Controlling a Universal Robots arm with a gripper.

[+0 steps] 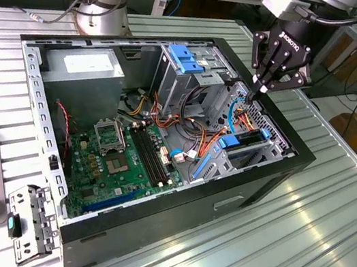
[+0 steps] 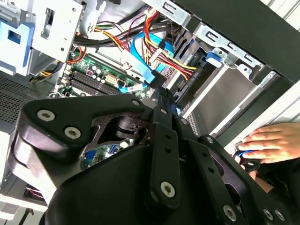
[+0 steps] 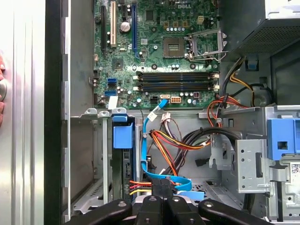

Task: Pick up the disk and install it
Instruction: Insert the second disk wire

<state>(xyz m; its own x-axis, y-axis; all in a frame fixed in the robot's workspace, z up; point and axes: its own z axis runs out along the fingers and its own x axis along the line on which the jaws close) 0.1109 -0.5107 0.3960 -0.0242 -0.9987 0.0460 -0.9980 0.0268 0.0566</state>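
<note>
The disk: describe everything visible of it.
The disk, a flat black hard drive with a blue plastic rail, stands on edge in a slot of the grey metal drive cage. Red and yellow wires seem to reach its end. The black tool hangs above the case, apart from it.

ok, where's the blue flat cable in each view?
Exterior view: blue cable under the gripper.
Second wrist view: blue cable beyond the gripper, beside the red-yellow wires.
First wrist view: blue cable between the blue-tabbed bay and the orange wires.
Shared landmark: memory slots.
</note>
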